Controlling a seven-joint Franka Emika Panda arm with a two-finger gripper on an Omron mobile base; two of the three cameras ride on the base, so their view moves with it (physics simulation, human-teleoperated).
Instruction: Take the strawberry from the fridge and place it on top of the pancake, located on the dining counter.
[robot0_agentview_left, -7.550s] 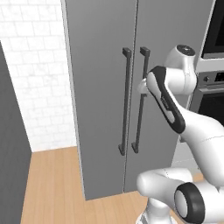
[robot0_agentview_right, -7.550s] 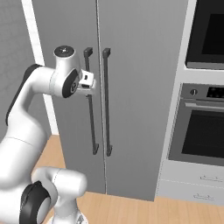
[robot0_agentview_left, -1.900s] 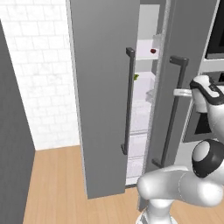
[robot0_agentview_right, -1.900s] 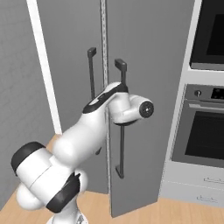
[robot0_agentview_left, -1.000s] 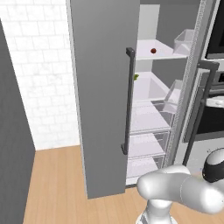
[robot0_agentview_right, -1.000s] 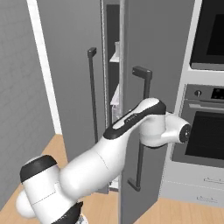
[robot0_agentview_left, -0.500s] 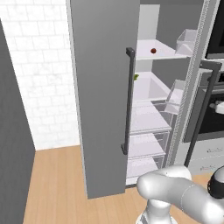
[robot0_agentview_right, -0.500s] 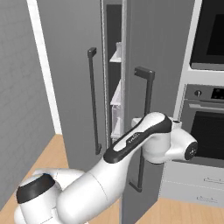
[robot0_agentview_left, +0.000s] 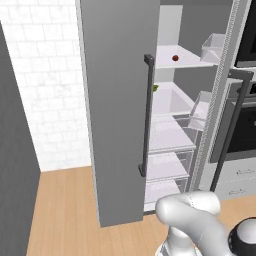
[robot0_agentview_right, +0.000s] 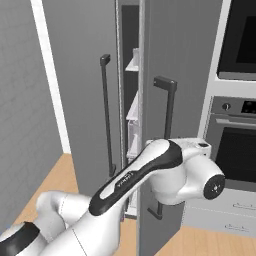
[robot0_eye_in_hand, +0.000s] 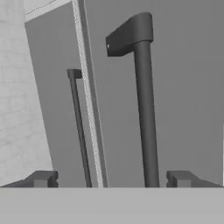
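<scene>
The claw (robot0_eye_in_hand: 109, 179) is standing wide open, holding nothing, its fingertips (robot0_eye_in_hand: 41, 178) backed off from the right door's handle (robot0_eye_in_hand: 144, 109). The fridge (robot0_agentview_left: 120, 100) is standing open, so access looks done. Farther in, the strawberry (robot0_agentview_left: 175, 58) is sitting on an upper shelf (robot0_agentview_left: 172, 62), not yet picked; carrying it to the pancake remains.

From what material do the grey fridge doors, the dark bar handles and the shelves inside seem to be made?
The tall grey fridge doors look like matte painted or brushed metal: flat, even grey without reflections. The long dark vertical bar handle seems dark coated metal, round with a soft sheen, though hard plastic is possible. The white interior shelves look like smooth plastic; the door bins appear translucent plastic.
</scene>
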